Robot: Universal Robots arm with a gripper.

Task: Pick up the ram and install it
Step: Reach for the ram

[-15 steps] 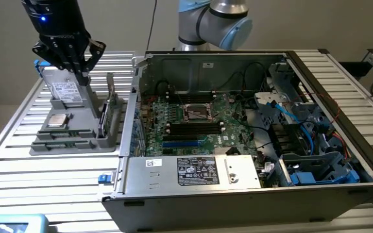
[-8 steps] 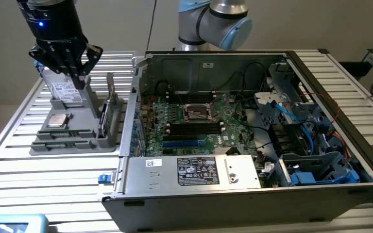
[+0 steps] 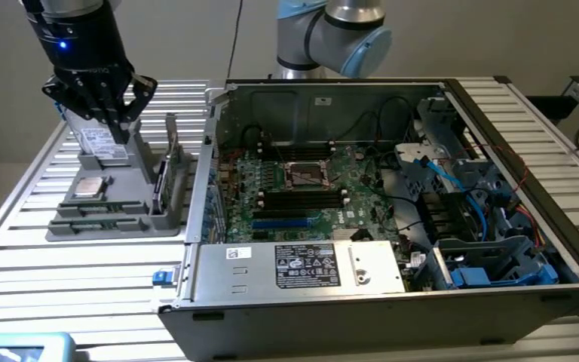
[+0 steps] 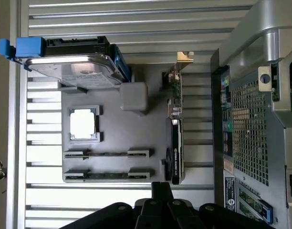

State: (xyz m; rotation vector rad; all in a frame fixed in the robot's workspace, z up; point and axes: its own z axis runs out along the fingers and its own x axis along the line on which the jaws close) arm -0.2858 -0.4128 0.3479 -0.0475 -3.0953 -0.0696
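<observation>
Arm: wrist vertical, tool pointing straight down over the tray [image 3: 163,219] at the exterior view's left. An arm joint [image 3: 332,30] shows behind the case [image 3: 269,102].

Pincer [image 3: 121,134]: fingers drawn together to a point, fully closed. We see nothing between them. The tips hang above the tray, in front of the drive [image 3: 99,139] as the exterior view has it. We see no contact with any part. In the wrist view the dark fingers [image 4: 160,191] converge over the tray's edge, near the ram slots.

Ram [image 4: 108,153]: not picked up. Two thin sticks stand on edge in parallel slots of the tray, side by side, and apart from the pincer. In the exterior view they show as green strips [image 3: 88,224] at the tray's near end.

Other parts on the tray: a chip [image 4: 83,124] between the drive and the ram, and a card [image 4: 175,148] upright along the side next to the case.

Case: lid off, board exposed, just beside the tray on the slatted table [image 3: 68,279].
</observation>
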